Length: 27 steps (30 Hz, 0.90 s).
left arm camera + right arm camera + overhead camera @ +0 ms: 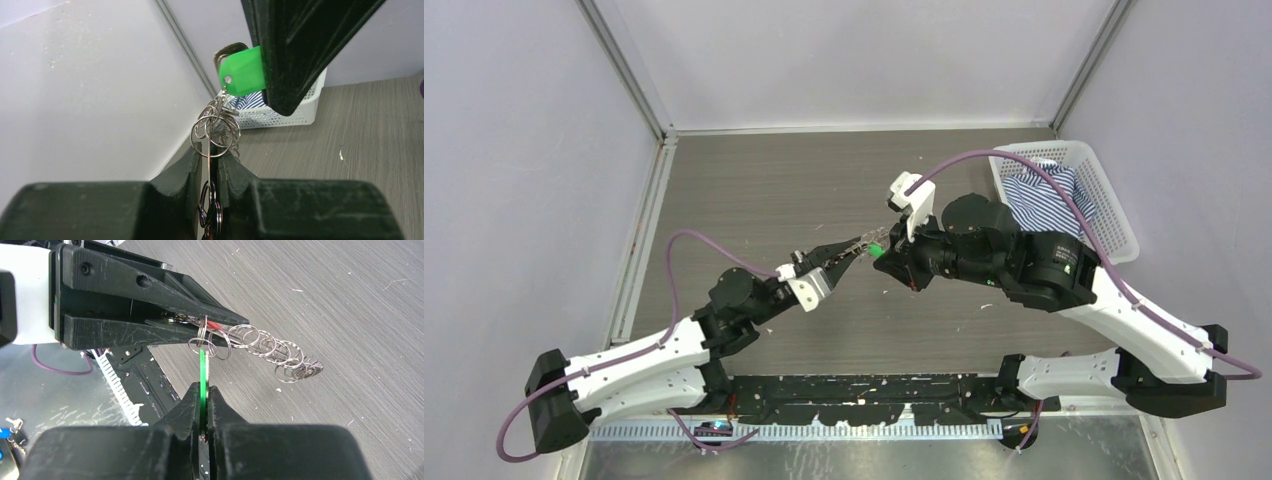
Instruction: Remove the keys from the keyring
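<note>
My left gripper [856, 248] and right gripper [886, 254] meet above the middle of the table. The left gripper [214, 156] is shut on the keyring [215, 134], a thin silvery ring with several smaller rings bunched on it. From the left fingers [150, 305] a chain of small silvery rings [270, 351] hangs out to the side. The green-headed key [203, 382] stands edge-on in the right gripper [204, 389], which is shut on it. The key's green head [242, 71] links to the ring cluster. Other keys show off beyond the near edge.
A white basket [1114, 215] holding a striped cloth [1044, 200] stands at the table's back right. White enclosure walls close in on the left, right and back. A black base plate [864, 390] runs along the near edge.
</note>
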Each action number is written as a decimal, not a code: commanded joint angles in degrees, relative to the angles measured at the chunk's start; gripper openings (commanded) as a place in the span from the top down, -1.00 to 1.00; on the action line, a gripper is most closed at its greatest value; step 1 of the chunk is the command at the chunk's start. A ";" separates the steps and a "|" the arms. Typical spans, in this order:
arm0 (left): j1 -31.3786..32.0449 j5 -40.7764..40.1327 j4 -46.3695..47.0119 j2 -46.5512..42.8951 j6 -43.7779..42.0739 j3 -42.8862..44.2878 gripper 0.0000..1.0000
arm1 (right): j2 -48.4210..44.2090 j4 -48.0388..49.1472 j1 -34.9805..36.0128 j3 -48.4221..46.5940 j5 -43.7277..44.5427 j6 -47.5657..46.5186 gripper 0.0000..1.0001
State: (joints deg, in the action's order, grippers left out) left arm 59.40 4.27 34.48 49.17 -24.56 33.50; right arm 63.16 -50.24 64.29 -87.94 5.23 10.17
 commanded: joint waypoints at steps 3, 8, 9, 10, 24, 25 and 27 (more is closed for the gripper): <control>2.99 -6.43 -3.89 -1.69 -7.97 -0.21 0.99 | -0.19 0.75 -0.10 -5.94 -1.15 -1.47 0.98; 5.08 -7.65 -3.21 -2.05 -11.06 -0.34 0.99 | 1.39 -0.65 -0.12 -7.70 -1.52 -1.85 0.98; 5.43 -7.77 -3.04 -2.00 -11.42 -0.34 0.99 | 1.68 -0.65 -0.12 -7.83 -1.46 -1.94 0.98; 5.58 -7.57 -3.03 -2.12 -11.66 -0.23 0.99 | 1.92 -0.78 -0.12 -7.89 -1.31 -2.04 0.98; 6.91 -6.18 -3.01 -2.70 -12.89 0.55 0.99 | 5.63 -1.67 -0.74 -9.68 -1.01 -3.06 0.98; 6.96 -6.16 -3.21 -2.75 -12.97 0.60 0.99 | 5.85 -1.72 -0.84 -9.82 -0.96 -3.09 0.98; 7.13 -6.17 -3.28 -2.83 -13.13 0.60 0.99 | 6.21 -1.91 -1.01 -10.03 -1.00 -3.12 0.98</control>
State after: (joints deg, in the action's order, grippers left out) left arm 65.95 -1.89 29.95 47.62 -36.56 33.50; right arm 69.17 -54.70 63.83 -94.85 3.55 7.88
